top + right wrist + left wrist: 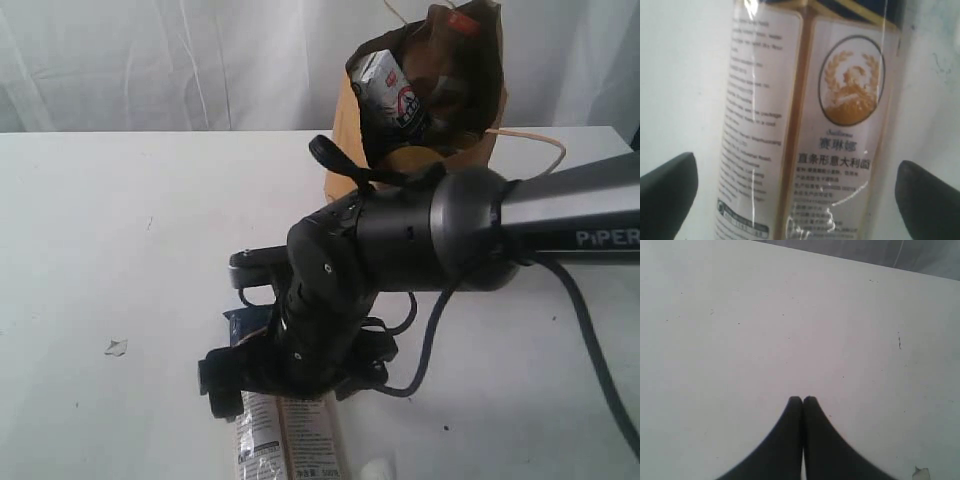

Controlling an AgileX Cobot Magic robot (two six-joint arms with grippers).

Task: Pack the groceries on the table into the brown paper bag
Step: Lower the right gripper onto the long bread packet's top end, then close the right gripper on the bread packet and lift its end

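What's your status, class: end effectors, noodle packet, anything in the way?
Left end effector shut over white tabletop. Right end effector open, straddling long clear-wrapped noodle packet, not gripped. Nothing visible blocking the grasp.

White table [100, 250]; brown paper bag [485, 70]; white-and-gold noodle packet [840, 150].

The long noodle packet [805, 130] lies on the white table [680, 75], its clear wrapper showing a pale label with a gold wreathed emblem, Chinese characters and a column of fine print. The right end effector [799, 197] stands spread wide, the packet between its dark fingertips [667, 195].
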